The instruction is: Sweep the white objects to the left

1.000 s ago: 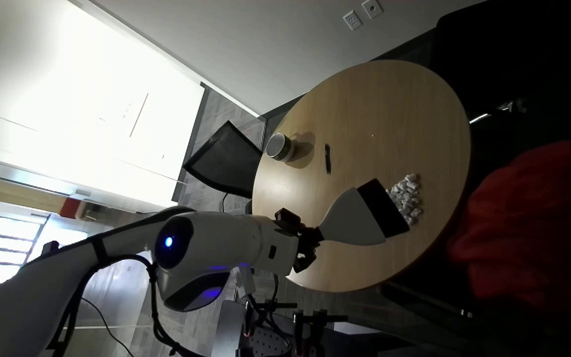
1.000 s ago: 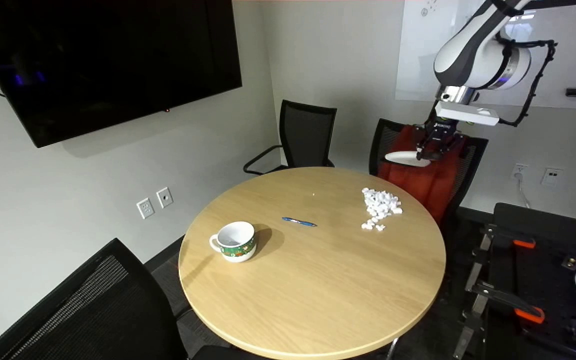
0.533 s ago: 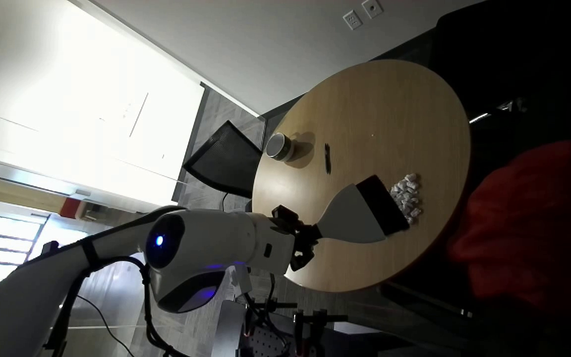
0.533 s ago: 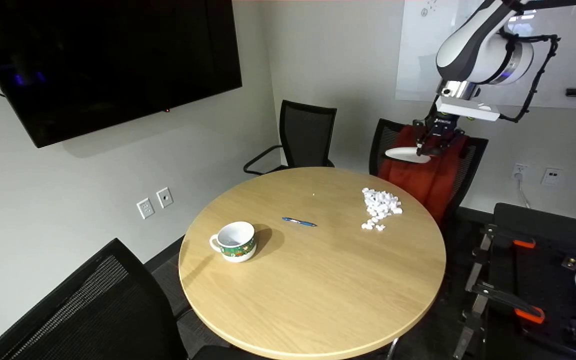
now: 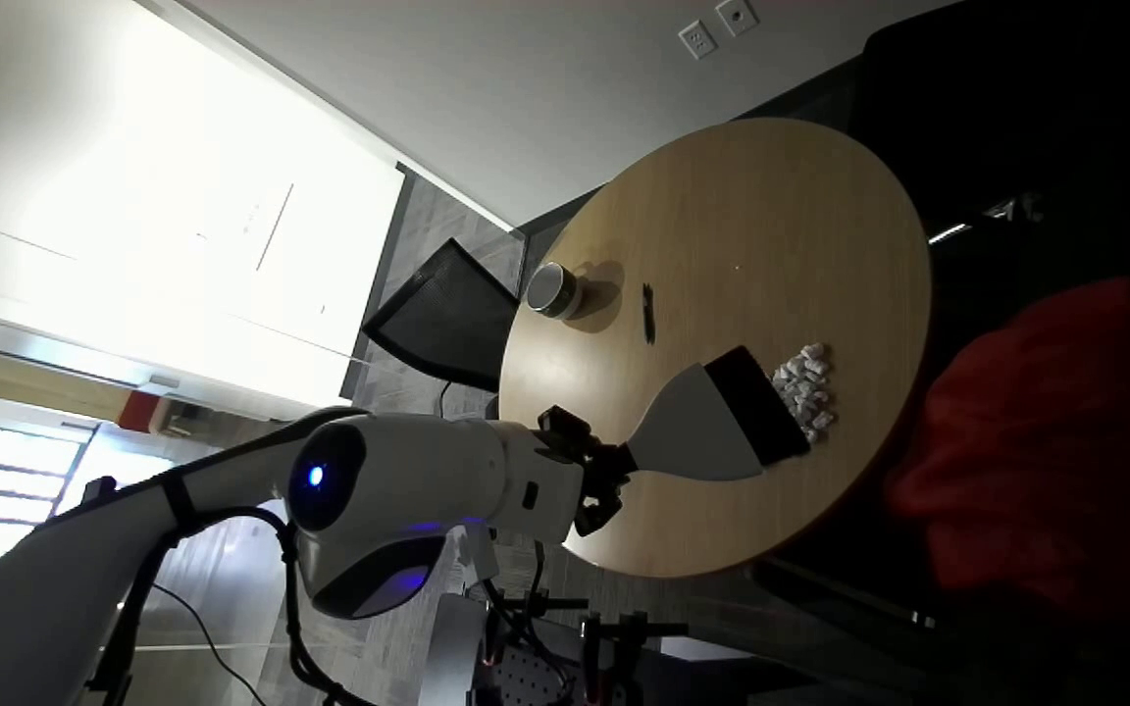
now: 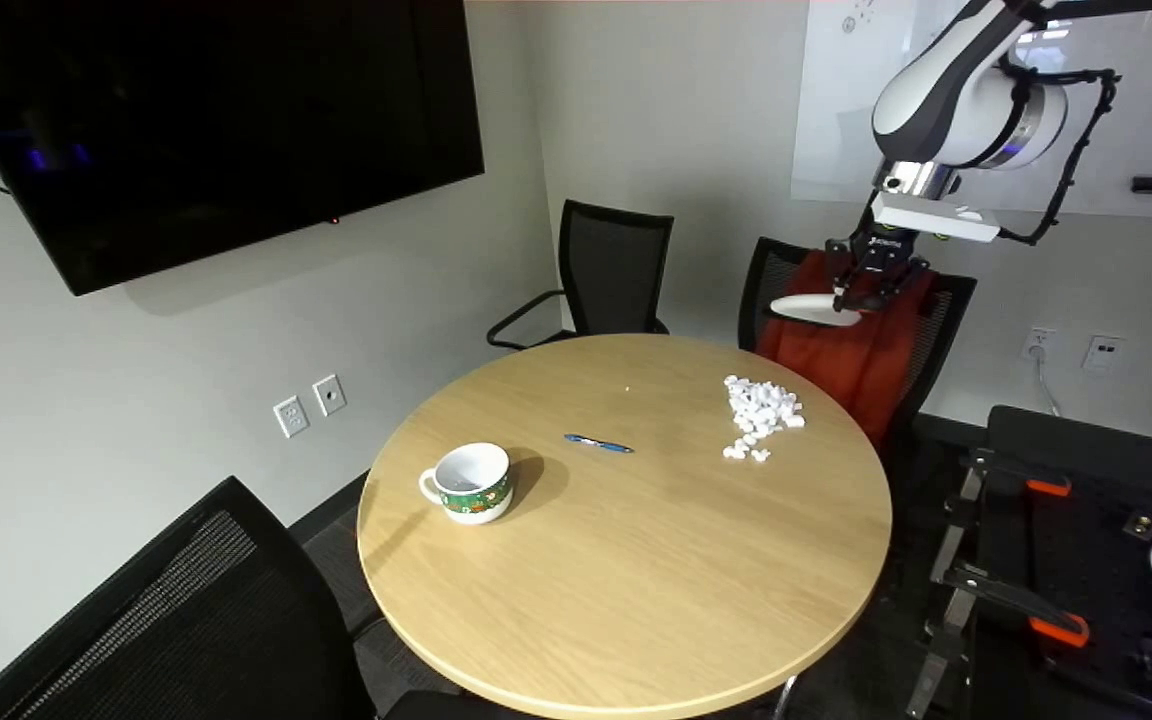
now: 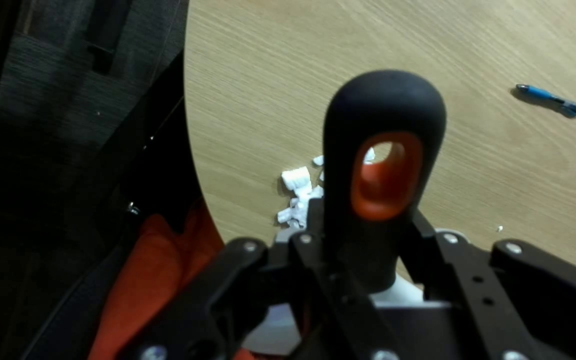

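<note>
White bits (image 6: 762, 407) lie in a loose heap, not swept yet, I think; my fingers (image 7: 315, 220) hold the brush (image 5: 710, 422).

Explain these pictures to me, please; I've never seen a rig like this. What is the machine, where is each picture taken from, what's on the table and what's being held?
The machine is a robot arm at a round table. Two pictures come from cameras standing apart from it, at different places. The third, the wrist view, is taken from the arm itself, so its fingers loom large.

On the table lie a loose pile of small white bits and a blue pen; a mug with a green band stands there too.

The fingers are shut on the black handle of a pale, flared tool with a dark strip along its wide end. It hangs in the air, apart from the bits. It is probably meant for sweeping them.
</note>
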